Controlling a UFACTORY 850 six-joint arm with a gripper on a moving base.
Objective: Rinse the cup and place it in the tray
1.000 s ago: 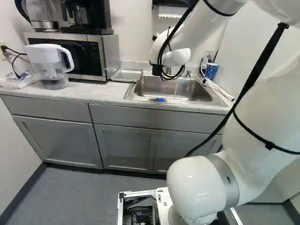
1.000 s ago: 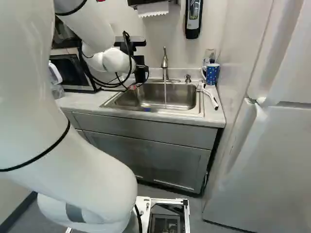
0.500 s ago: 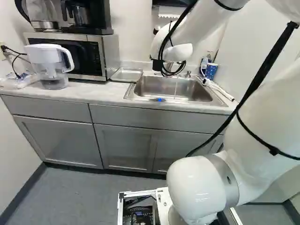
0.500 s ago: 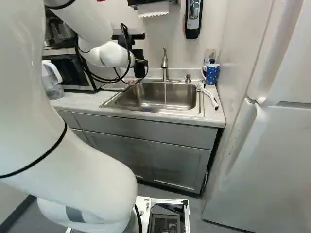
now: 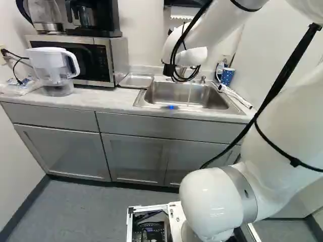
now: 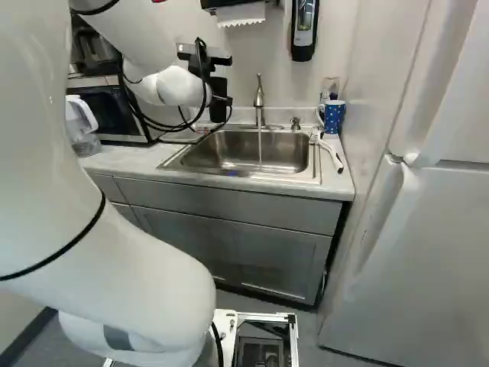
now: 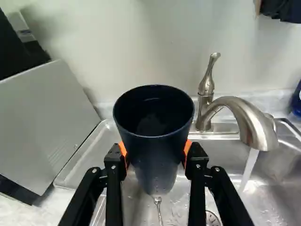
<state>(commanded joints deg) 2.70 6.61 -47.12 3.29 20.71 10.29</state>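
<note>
Have the dark navy cup (image 7: 155,162) held between both orange pads of the end effector (image 6: 218,98), its fingers spread only as wide as the wall of the cup and pressing from two sides. Keep the mouth of the cup facing up, with a thin trickle of water below its base. Hold all this over the metal sink (image 6: 244,170), on the side near the metal tray (image 5: 135,80). Can see inside the cup in the wrist view, but cannot make out any contents.

See water running from the brushed-metal faucet (image 6: 260,99) into the sink, apart from the cup. Find the tray between the sink and the microwave (image 5: 104,59), on the pale worktop (image 5: 108,102).

Spot a coffee maker (image 5: 90,19) and a kettle (image 5: 45,12) on top of the microwave, and a white-lidded water pitcher (image 5: 52,65) in front of it. Past the far side of the sink, find a blue mug with white dots (image 6: 334,116) and a white-handled brush (image 6: 331,151). Note a pump top (image 6: 296,124) beside the faucet and a black wall dispenser (image 6: 303,34) above. Notice grey cabinets (image 5: 133,156) underneath
</note>
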